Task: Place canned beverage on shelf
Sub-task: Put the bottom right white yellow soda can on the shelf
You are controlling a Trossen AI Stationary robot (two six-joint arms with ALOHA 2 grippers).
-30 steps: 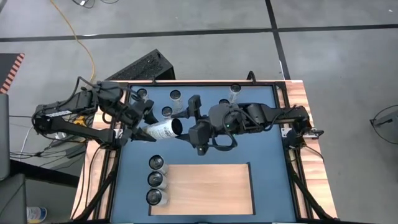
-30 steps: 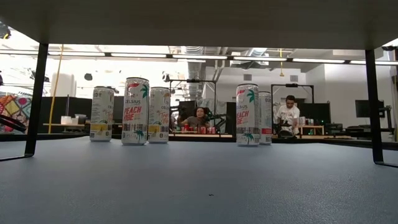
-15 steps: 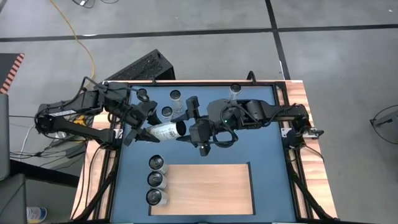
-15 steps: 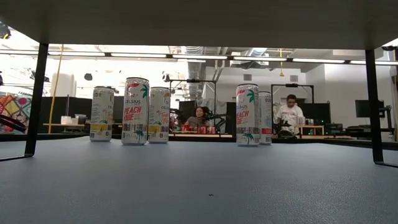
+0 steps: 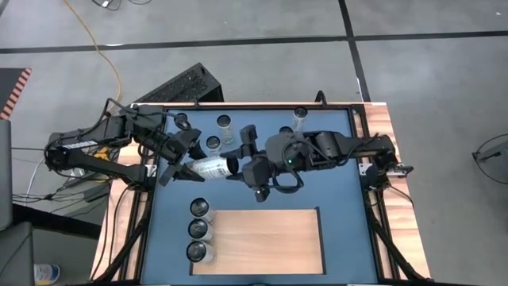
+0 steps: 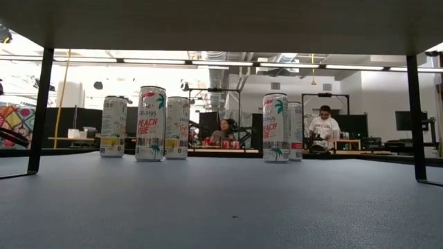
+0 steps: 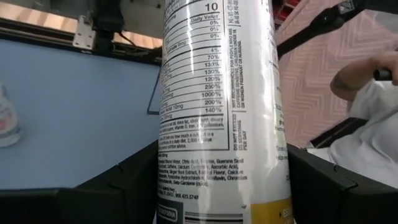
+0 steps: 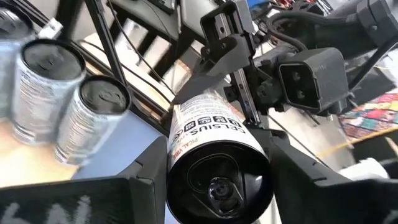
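- A can (image 5: 209, 168) is being held lying on its side above the blue table (image 5: 341, 199), just left of the high view's middle; a handover from 1 arm to the other is judged to be in hand.
- The left gripper (image 5: 181, 165) is being seen at the can's left end, and in the left wrist view the can (image 7: 221, 112) is being clamped between its 2 dark fingers (image 7: 124, 186).
- The right gripper (image 5: 242, 159) is being placed at the can's right end; in the right wrist view its fingers (image 8: 149, 165) are being set on either side of the can's top (image 8: 217, 180), but whether they are pressing or only bracketing it cannot be told.
- The shelf (image 5: 262, 238), the pale wood panel in the lower middle of the high view, is being left bare of cans on its face; 3 cans (image 5: 198, 230) are being seen standing along its left edge.
- The next move is judged to call for a firm right-hand grip before the left lets go, then the can being turned upright and carried down-frame to the shelf.
- In the low view neither gripper nor the held can is being shown; only 5 standing cans (image 6: 151, 123) and 2 people (image 6: 322, 128) far behind are being seen.
- The shelf is being missed by both wrist views.
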